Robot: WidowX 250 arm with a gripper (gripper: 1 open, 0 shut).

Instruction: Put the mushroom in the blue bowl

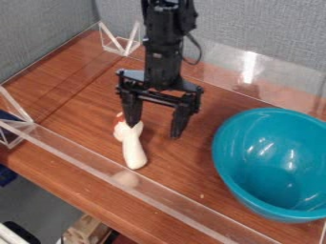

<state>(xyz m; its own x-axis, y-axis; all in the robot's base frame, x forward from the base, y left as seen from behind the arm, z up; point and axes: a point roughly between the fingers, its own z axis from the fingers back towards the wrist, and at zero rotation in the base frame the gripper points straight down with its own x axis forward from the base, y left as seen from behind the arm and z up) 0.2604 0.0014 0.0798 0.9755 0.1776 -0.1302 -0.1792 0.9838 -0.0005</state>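
Note:
The mushroom [130, 145] lies on its side on the wooden table, its cream stem pointing toward the near edge and its reddish-brown cap [122, 121] toward the back. My gripper [155, 122] points straight down just above the table, fingers spread open and empty. One finger [130, 108] is over the cap, while the other is off to the mushroom's right. The blue bowl [272, 162] sits at the right, large, glossy and empty.
A low clear acrylic wall [90, 170] runs along the table's near edge and another one [249, 69] along the back. Clear acrylic brackets [117, 41] stand at the back left corner and at the left edge.

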